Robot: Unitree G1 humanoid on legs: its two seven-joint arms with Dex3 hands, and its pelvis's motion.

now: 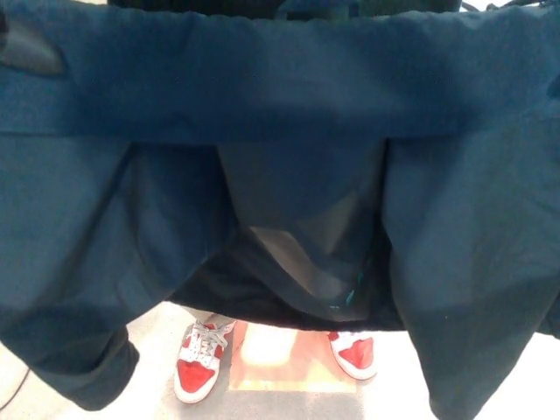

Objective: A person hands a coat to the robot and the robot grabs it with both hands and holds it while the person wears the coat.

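A dark blue coat hangs spread across nearly the whole head view, its top edge stretched along the top of the picture. Its open inside shows a darker lining in the middle, and the two front panels hang down at left and right. A black shape at the top left corner, part of my left hand, lies against the coat's upper edge. My right hand is hidden. Below the hem stand a person's red and white shoes, with the toes pointing towards me.
The pale floor shows under the coat, with an orange-brown square mat between the person's shoes. A thin dark cable crosses the bottom left corner.
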